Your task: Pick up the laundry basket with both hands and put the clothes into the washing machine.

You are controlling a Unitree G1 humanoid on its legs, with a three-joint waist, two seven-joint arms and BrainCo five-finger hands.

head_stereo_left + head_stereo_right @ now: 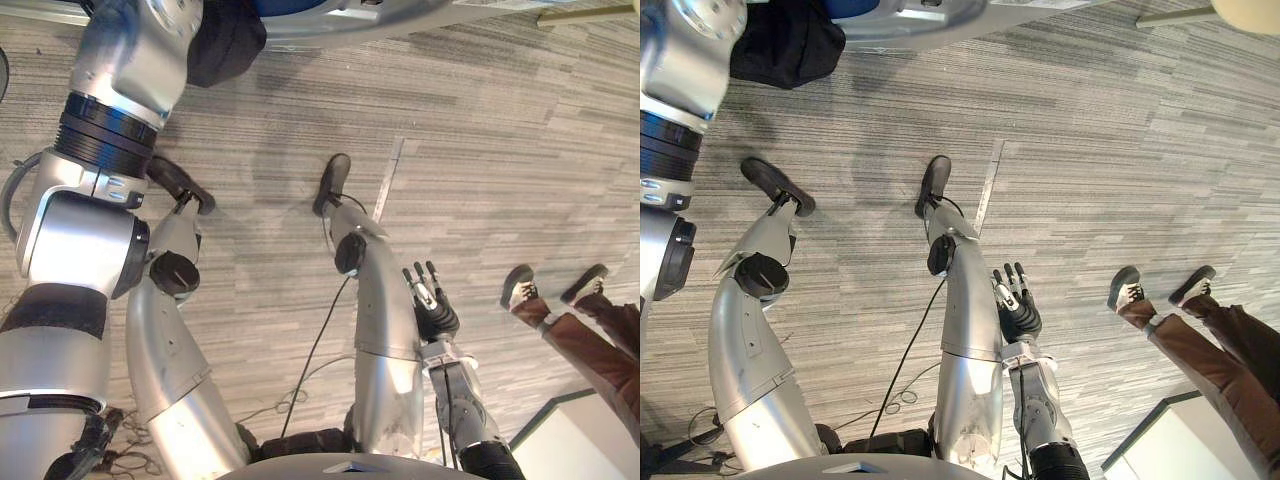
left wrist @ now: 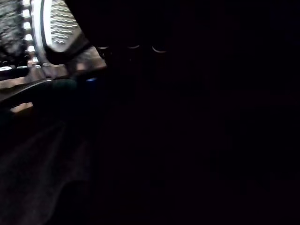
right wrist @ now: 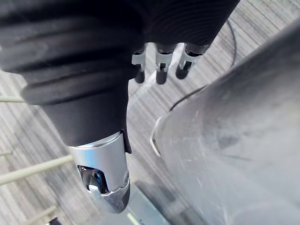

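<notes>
Down over the floor (image 1: 520,150), the right hand (image 1: 432,305) hangs empty with its fingers straight; the left hand's (image 1: 225,45) state cannot be told.

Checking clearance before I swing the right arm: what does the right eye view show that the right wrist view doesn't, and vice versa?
Right eye view alone: a person's legs in brown trousers and pale shoes, apart from the silver, dark-tipped right robot hand. Right wrist view alone: several pale bars crossing the grey striped carpet floor. Both: that robot hand, open and empty, and that floor.
</notes>
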